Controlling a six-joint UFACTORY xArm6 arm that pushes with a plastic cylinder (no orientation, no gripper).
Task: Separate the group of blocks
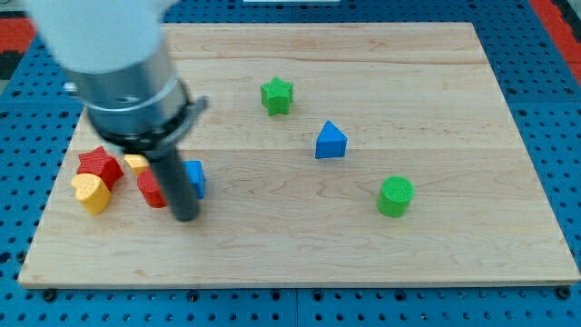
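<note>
A group of blocks lies at the view's left: a red star point(98, 164), a yellow heart-like block point(91, 193), a red block point(151, 188), a small yellow block point(136, 163) partly hidden behind the rod, and a blue block point(195, 177). My tip point(185, 216) rests on the board just below the group, between the red block and the blue block, touching or nearly touching both. The rod hides part of each.
A green star point(277, 95) lies at the top middle, a blue triangle point(330, 141) in the middle, a green cylinder point(395, 196) at the right. The wooden board point(454, 263) ends in edges on all sides, with blue matting around it.
</note>
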